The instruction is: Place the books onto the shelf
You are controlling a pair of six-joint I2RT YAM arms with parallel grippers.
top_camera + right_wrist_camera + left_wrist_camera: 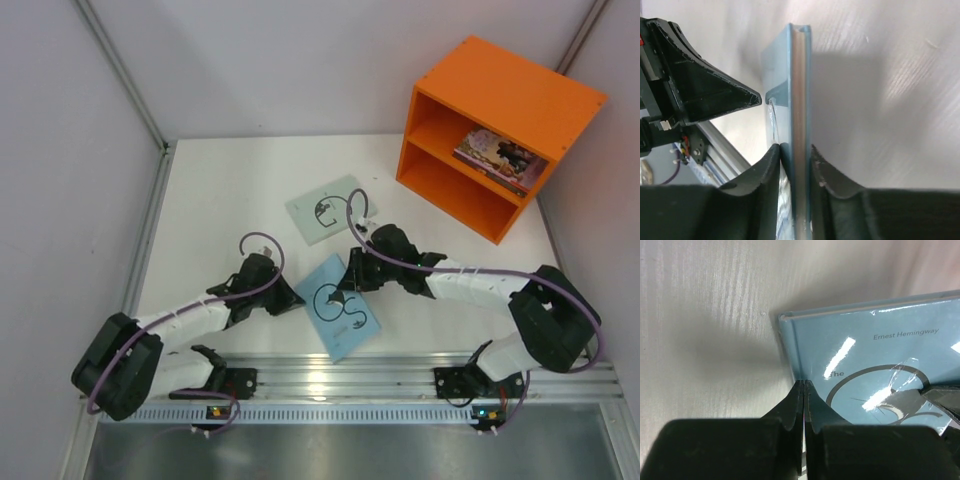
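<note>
Top: blue book (340, 312) mid-surface (220, 200); green book (322, 212) at its 12 o'clock; shelf (510, 85) at 2 o'clock.
Left wrist: left jaws fully closed, empty, tips touching the blue book's corner.
Right wrist: right jaws clamped across its edge.

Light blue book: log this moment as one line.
light blue book: tilted up off table | right gripper: clamped on its edge | left gripper: shut, tips at its edge | pale green book: on table
</note>
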